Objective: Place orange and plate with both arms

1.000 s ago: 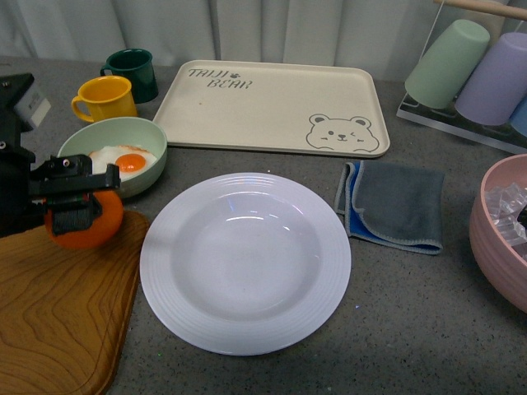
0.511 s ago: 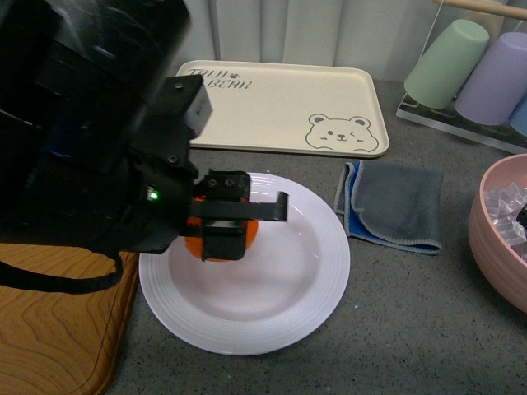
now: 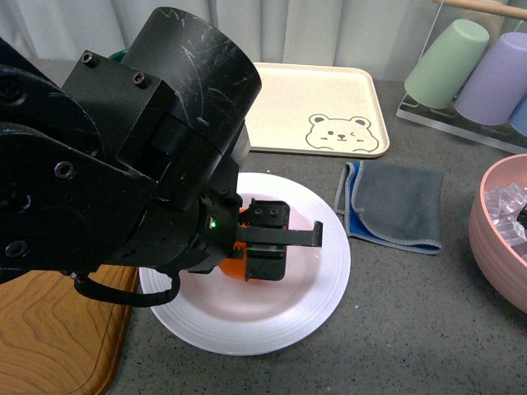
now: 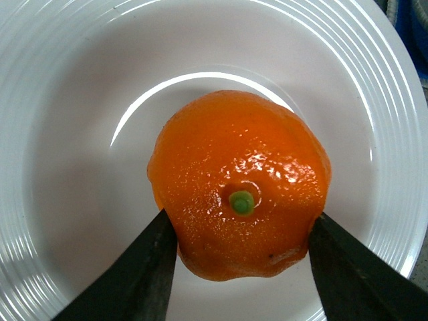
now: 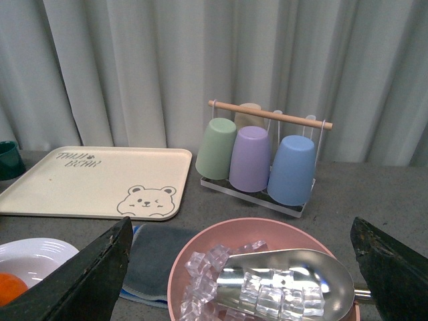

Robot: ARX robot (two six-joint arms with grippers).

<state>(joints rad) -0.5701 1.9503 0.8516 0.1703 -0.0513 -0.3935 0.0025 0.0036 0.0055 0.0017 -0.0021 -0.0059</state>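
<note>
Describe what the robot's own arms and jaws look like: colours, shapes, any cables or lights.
The left arm is black: a fat, scratched cylinder on a blocky housing with round screw heads. A small green light glows near the wrist; a black cable loops underneath. Its jaws are flat, dark, tapered. The right gripper shows only two dark wedge-shaped jaws.

Kitchen-style test setup: a grey speckled bench point(image 3: 428, 329) carries a bear-print tray point(image 3: 329, 95), a cup rack point(image 5: 249, 160), an ice bowl point(image 3: 490, 255) and a folded cloth point(image 3: 399, 202); a pale curtain point(image 5: 134, 67) forms the backdrop.
</note>
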